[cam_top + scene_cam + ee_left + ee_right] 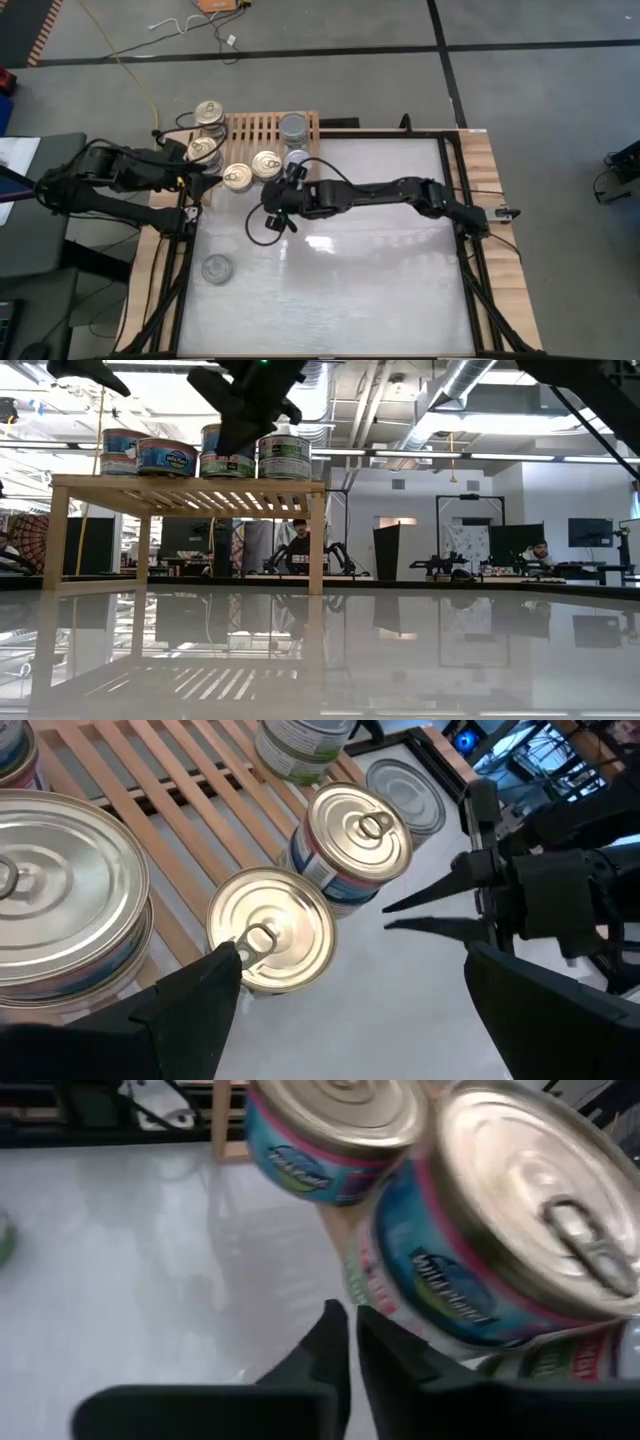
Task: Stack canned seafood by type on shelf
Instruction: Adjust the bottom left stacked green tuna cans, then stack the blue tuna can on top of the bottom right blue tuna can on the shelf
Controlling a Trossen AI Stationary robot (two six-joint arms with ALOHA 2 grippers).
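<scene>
White tabletop (380, 290) under us, most tins sit at the shelf (262, 128) at eleven o'clock, one lone tin (217, 268) waits at eight; our right gripper (272, 217) is nearly closed on nothing, left gripper (205, 178) wide open, empty.

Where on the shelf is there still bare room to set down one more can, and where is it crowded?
The wooden shelf has bare slats in the middle, between the gold-topped stack at its left end and the grey-topped can at its right end. The front edge is crowded: two gold-topped cans sit there, with the right end effector and the left end effector beside them.
</scene>
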